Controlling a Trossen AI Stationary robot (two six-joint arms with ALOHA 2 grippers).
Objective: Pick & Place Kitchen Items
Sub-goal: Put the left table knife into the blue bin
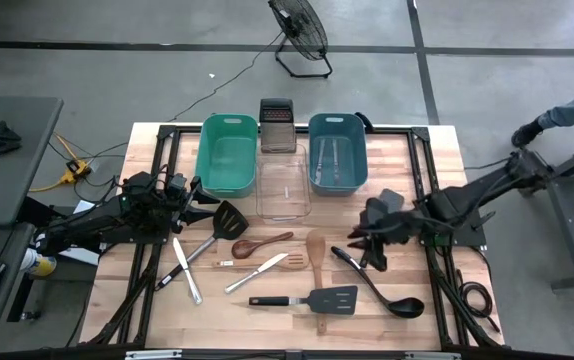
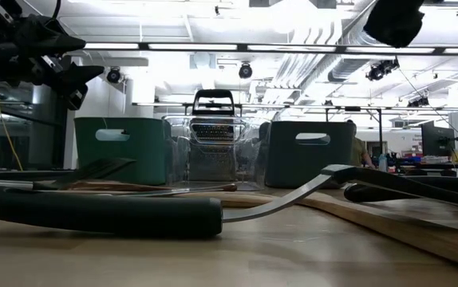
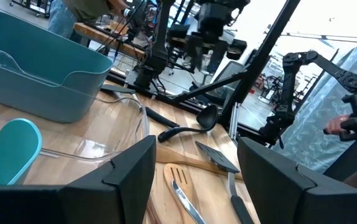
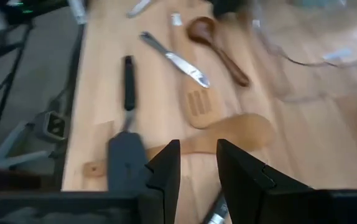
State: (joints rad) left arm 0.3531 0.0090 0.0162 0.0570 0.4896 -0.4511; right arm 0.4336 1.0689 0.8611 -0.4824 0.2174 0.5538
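We have nothing in hand yet. Our right gripper [image 1: 375, 243] hovers at centre right of the high view, fingers a narrow gap apart and empty, just above the black ladle [image 1: 379, 288] and beside the wooden spatula [image 1: 316, 252]. Our left gripper [image 1: 189, 193] waits at centre left, fingers apart and empty, by the black slotted turner [image 1: 220, 226]. We should line the right fingers across 1 handle, drop squarely, and avoid nudging neighbours. The utensils lie in the lower middle, below the teal tub [image 1: 227, 153], clear tub [image 1: 283, 188] and blue tub [image 1: 336, 152].
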